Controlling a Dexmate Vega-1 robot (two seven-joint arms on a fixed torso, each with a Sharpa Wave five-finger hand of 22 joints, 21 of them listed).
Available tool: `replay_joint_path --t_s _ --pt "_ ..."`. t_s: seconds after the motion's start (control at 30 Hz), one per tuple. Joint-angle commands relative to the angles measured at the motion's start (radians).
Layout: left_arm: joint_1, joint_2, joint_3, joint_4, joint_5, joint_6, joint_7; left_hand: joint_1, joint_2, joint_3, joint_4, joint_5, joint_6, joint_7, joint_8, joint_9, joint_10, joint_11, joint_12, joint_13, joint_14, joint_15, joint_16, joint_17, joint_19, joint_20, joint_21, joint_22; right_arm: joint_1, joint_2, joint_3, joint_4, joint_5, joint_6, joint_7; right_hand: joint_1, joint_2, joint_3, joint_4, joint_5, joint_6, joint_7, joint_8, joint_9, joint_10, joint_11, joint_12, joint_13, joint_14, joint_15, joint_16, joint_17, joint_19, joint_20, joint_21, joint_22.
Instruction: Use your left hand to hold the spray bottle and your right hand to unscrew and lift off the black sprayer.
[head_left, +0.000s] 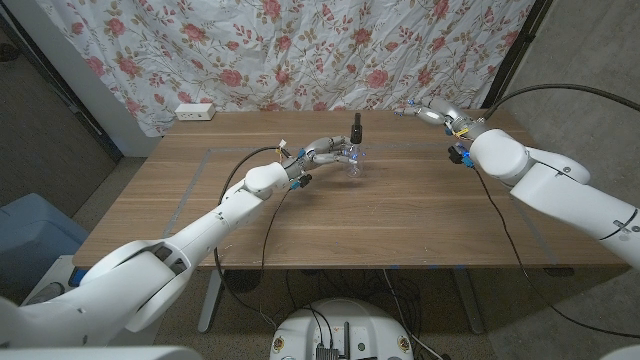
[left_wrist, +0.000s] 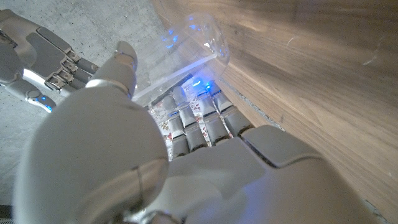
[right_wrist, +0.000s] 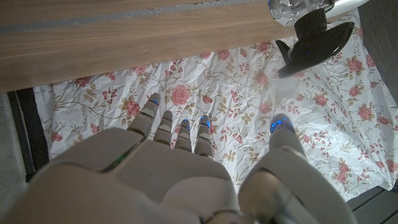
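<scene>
I see the bottle (head_left: 356, 160) standing upright near the middle of the table (head_left: 400, 215), toward the far side, with its black sprayer (head_left: 356, 128) on top. My left hand (head_left: 330, 153) reaches in from the robot's left and wraps the clear body; in the left wrist view the fingers (left_wrist: 199, 121) lie side by side against the clear bottle (left_wrist: 186, 56) and the thumb (left_wrist: 121, 65) stands up on the other side of it, so I read that as a grip.

My right hand (head_left: 432, 113) hangs above the far right part of the table, well apart from the bottle and touching nothing. In the right wrist view its fingers (right_wrist: 177, 127) reach out close together with the thumb (right_wrist: 283, 134) set apart, nothing between them, and the sprayer (right_wrist: 314, 43) shows ahead against the floral cloth (right_wrist: 205, 81). That cloth (head_left: 300, 50) hangs behind the table. A white power strip (head_left: 196, 112) lies at the far left edge of the table.
</scene>
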Motion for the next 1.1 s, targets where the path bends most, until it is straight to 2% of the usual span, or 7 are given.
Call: replay_joint_path --t_s 0.03,0.27,0.4,0.73,0.83,0.93,1.1 --pt "0.031 0.015 -0.003 -0.053 0.016 0.021 0.052 0.051 0.055 -0.008 0.0 0.007 0.005 0.001 0.008 0.006 0.061 -0.052 0.009 0.101 0.009 -0.149 0.008 0.006 0.007 0.0 0.007 0.001 0.08 -0.031 -0.068 -0.133 -0.062 -0.176 0.037 0.015 -0.007 0.007 0.005 0.008 0.002 0.0 0.01 0.007 -0.024 0.009 -0.003 0.004 -0.017 0.017 -0.005 -0.001 -0.003 0.017 -0.002 0.002" --pt "0.047 0.024 -0.005 -0.078 0.026 0.03 0.081 0.055 0.058 -0.013 0.001 0.008 0.0 0.001 0.013 0.008 0.057 -0.054 0.008 0.105 0.002 -0.146 0.008 0.011 0.005 0.001 0.006 0.001 0.149 -0.008 -0.118 -0.201 -0.072 -0.313 0.067 0.023 -0.015 0.008 0.011 0.013 0.015 0.002 0.02 0.016 -0.049 0.016 -0.003 0.004 -0.052 0.035 -0.012 -0.001 -0.021 0.022 -0.004 0.002" --pt "0.056 0.03 -0.007 -0.095 0.029 0.037 0.093 0.058 0.058 -0.017 0.001 0.008 -0.001 0.0 0.016 0.007 0.057 -0.052 0.009 0.109 0.0 -0.147 0.008 0.014 0.003 0.001 0.006 0.001 0.184 0.0 -0.15 -0.221 -0.074 -0.354 0.08 0.027 -0.016 0.01 0.013 0.015 0.019 0.009 0.023 0.019 -0.058 0.023 -0.003 0.004 -0.059 0.043 -0.011 -0.002 -0.028 0.024 -0.005 0.002" --pt "0.056 0.026 -0.004 -0.098 0.038 0.043 0.109 0.066 0.055 -0.025 -0.001 0.009 0.0 -0.003 0.024 0.004 0.061 -0.056 0.011 0.115 0.003 -0.148 0.01 0.017 0.004 -0.002 0.007 0.002 0.259 0.01 -0.233 -0.236 -0.106 -0.379 0.107 0.031 -0.016 0.012 0.017 0.017 0.032 0.013 0.03 0.025 -0.075 0.04 -0.002 0.005 -0.063 0.051 -0.007 -0.002 -0.033 0.029 -0.002 0.002" --pt "0.057 0.021 -0.004 -0.098 0.039 0.045 0.117 0.067 0.056 -0.027 0.0 0.009 -0.001 -0.002 0.025 0.004 0.063 -0.055 0.013 0.116 0.003 -0.148 0.011 0.018 0.004 -0.001 0.008 0.002 0.267 0.024 -0.23 -0.24 -0.091 -0.38 0.113 0.031 -0.016 0.013 0.019 0.018 0.037 0.019 0.033 0.027 -0.078 0.047 0.0 0.005 -0.064 0.055 -0.006 -0.002 -0.033 0.029 -0.001 0.002" --pt "0.058 0.017 -0.003 -0.1 0.042 0.048 0.127 0.07 0.058 -0.029 0.0 0.01 0.004 -0.001 0.029 0.003 0.064 -0.056 0.013 0.118 0.004 -0.147 0.011 0.02 0.004 -0.001 0.008 0.002 0.315 0.03 -0.282 -0.251 -0.119 -0.419 0.136 0.032 -0.013 0.015 0.021 0.019 0.035 0.023 0.032 0.029 -0.086 0.052 0.0 0.005 -0.068 0.062 -0.005 -0.002 -0.034 0.03 0.0 0.002" --pt "0.058 0.015 0.0 -0.103 0.049 0.051 0.136 0.07 0.059 -0.032 0.002 0.01 0.003 -0.002 0.032 0.002 0.067 -0.054 0.015 0.12 0.007 -0.148 0.011 0.02 0.005 0.0 0.009 0.002 0.342 0.041 -0.319 -0.249 -0.147 -0.428 0.136 0.04 -0.007 0.02 0.02 0.023 0.032 0.026 0.032 0.032 -0.093 0.052 0.001 0.005 -0.072 0.063 -0.005 -0.003 -0.036 0.03 0.0 0.002"
